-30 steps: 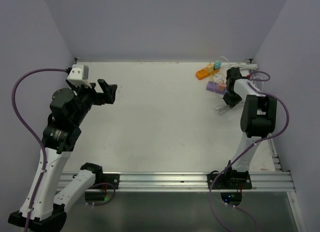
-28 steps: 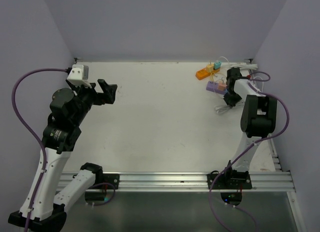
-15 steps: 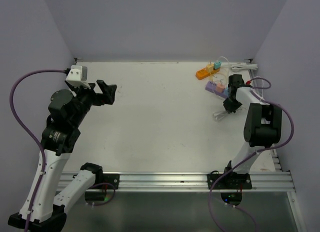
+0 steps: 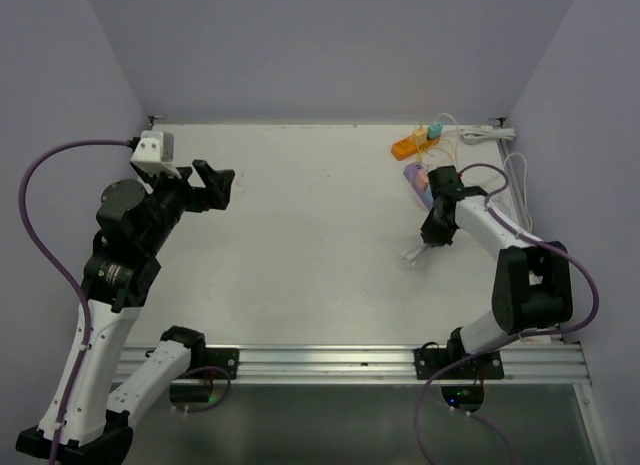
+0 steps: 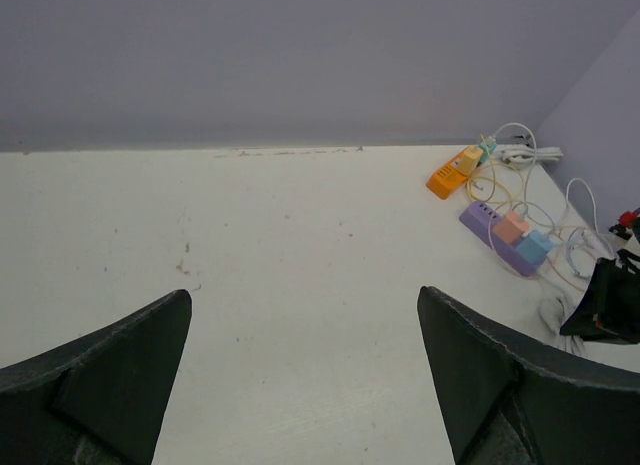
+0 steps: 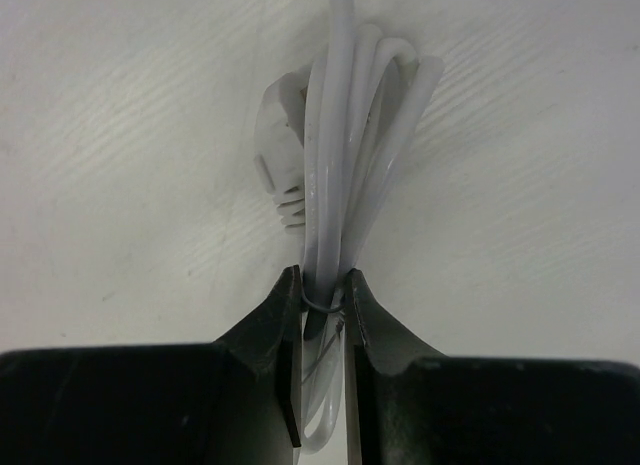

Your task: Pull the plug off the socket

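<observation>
The right gripper was closed narrowly on a coiled white cable — the bundle was pinched between its fingers. The white plug, prongs bare, was held up in the bundle just ahead of those fingers, near the purple power strip but apart from it. The left gripper was held wide open — raised over the table's left side.

I see a white bench, faintly speckled with small marks. In its far right corner lie a white power strip, an orange power strip and, just beside it, a purple power strip. A coiled white cord is held in my right gripper, apart from all three.
</observation>
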`<action>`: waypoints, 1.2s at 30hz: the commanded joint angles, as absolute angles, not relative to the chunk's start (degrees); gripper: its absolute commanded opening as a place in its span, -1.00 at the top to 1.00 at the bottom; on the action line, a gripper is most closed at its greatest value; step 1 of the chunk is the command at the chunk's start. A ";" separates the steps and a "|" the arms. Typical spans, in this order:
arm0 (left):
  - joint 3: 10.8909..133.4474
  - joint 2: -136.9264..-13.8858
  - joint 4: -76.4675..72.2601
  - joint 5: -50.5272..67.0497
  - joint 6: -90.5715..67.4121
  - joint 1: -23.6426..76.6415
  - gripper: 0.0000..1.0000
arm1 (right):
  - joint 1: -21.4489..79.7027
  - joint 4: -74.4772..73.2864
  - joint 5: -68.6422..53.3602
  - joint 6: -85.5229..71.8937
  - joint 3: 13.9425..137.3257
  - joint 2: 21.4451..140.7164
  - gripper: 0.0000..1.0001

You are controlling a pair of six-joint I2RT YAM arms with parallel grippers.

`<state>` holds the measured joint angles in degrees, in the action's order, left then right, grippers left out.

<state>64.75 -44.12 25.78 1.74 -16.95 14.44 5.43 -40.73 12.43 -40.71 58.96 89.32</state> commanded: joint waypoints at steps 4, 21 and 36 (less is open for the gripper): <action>64.25 -43.86 24.26 2.46 -17.58 14.85 -0.99 | 16.78 -41.84 10.29 -38.23 58.71 83.67 1.00; 61.44 -44.12 24.79 0.79 -16.79 14.85 -0.99 | 48.40 -37.18 7.39 -43.25 65.38 93.77 1.00; 56.96 -49.47 20.92 2.36 -19.77 14.85 -0.99 | 58.89 -42.63 -6.06 -23.56 64.96 90.01 1.00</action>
